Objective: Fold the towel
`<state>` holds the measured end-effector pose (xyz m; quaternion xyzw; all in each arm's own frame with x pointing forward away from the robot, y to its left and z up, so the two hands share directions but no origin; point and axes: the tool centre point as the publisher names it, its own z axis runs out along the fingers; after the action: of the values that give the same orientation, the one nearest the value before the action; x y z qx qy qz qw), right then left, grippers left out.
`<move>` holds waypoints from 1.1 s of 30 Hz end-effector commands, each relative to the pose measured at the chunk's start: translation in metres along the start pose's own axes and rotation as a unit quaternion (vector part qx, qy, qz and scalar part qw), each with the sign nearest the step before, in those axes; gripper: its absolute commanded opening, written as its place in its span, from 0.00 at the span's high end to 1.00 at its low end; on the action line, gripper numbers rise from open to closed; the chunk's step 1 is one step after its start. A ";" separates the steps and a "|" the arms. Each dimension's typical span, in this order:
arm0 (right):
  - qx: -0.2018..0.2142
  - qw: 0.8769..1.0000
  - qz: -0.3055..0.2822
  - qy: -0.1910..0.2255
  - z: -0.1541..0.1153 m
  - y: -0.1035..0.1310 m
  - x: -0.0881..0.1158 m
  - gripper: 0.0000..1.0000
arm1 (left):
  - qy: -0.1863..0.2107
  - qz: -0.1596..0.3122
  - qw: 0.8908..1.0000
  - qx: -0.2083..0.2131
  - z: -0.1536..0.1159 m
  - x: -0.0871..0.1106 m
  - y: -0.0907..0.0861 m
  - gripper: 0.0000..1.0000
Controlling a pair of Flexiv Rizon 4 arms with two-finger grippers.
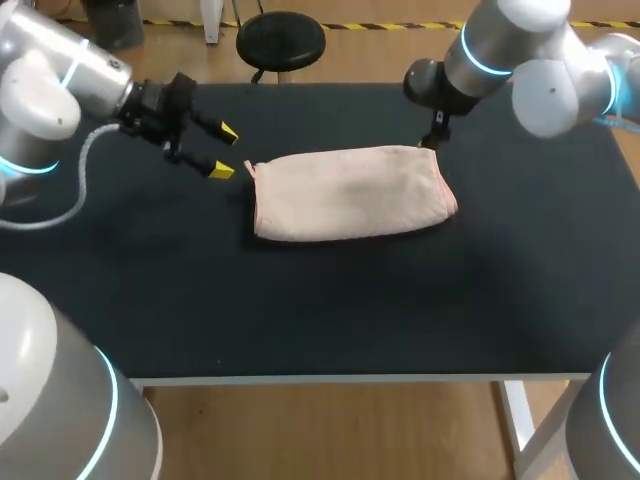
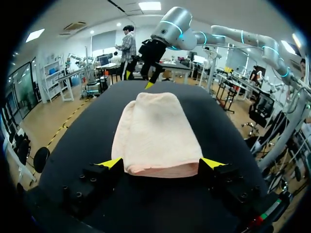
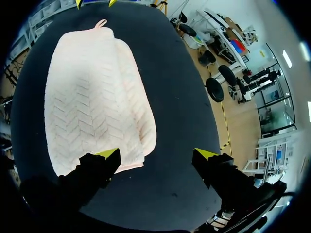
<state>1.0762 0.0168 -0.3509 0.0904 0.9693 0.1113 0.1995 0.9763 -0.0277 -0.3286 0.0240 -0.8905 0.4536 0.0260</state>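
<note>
Both my left gripper [image 1: 224,152] and right gripper [image 3: 156,154] gape empty; pinching only one towel [image 1: 350,192] layer could undo the fold.

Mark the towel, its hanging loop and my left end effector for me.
towel [image 1: 350,192], head view, middle of its top face.
hanging loop [image 3: 100,23], right wrist view, on the loop at the towel's far end.
left end effector [image 1: 224,152], head view, midway between its yellow tips.
</note>
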 end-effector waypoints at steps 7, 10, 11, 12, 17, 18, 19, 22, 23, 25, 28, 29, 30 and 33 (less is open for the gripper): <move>-0.014 0.999 -0.033 0.008 -0.006 -0.001 0.000 0.00 | -0.009 0.001 1.000 -0.009 0.001 0.003 0.002 0.00; -0.014 0.999 -0.033 0.008 -0.006 -0.001 0.000 0.00 | -0.009 0.001 1.000 -0.009 0.001 0.003 0.002 0.00; -0.014 0.999 -0.033 0.008 -0.006 -0.001 0.000 0.00 | -0.009 0.001 1.000 -0.009 0.001 0.003 0.002 0.00; -0.014 0.999 -0.033 0.008 -0.006 -0.001 0.000 0.00 | -0.009 0.001 1.000 -0.009 0.001 0.003 0.002 0.00; -0.066 0.997 0.042 0.014 -0.005 0.003 0.006 0.00 | -0.009 0.001 1.000 -0.009 0.001 0.003 0.002 0.00; -0.096 0.991 0.088 0.007 -0.004 0.006 0.007 0.00 | -0.009 0.001 1.000 -0.009 0.001 0.003 0.002 0.00; -0.121 0.983 0.141 0.009 -0.004 0.008 0.009 0.00 | -0.009 0.001 1.000 -0.009 0.001 0.003 0.002 0.00; -0.189 0.936 0.297 -0.003 -0.006 0.009 0.006 0.00 | -0.009 0.001 1.000 -0.009 0.001 0.003 0.002 0.00; -0.203 0.918 0.340 -0.015 -0.006 0.008 0.004 0.00 | -0.009 0.001 1.000 -0.009 0.001 0.003 0.002 0.00; -0.227 0.884 0.409 -0.005 -0.009 0.004 0.003 0.00 | -0.009 0.001 1.000 -0.009 0.001 0.003 0.002 0.00; -0.244 0.845 0.476 -0.003 -0.014 -0.001 0.002 0.00 | -0.009 0.001 1.000 -0.009 0.001 0.003 0.002 0.00; -0.248 0.835 0.491 -0.005 -0.016 -0.003 0.001 0.00 | -0.009 0.001 1.000 -0.009 0.001 0.003 0.002 0.00; -0.252 0.830 0.498 0.003 -0.017 -0.004 0.001 0.00 | -0.009 0.001 1.000 -0.009 0.001 0.003 0.002 0.00; -0.260 0.814 0.520 0.011 -0.022 -0.009 0.001 0.00 | -0.009 0.001 1.000 -0.009 0.001 0.003 0.002 0.00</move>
<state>1.0739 0.0131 -0.3331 0.2726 0.9079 0.2686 0.1711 0.9730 -0.0274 -0.3295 0.0270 -0.8948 0.4453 0.0181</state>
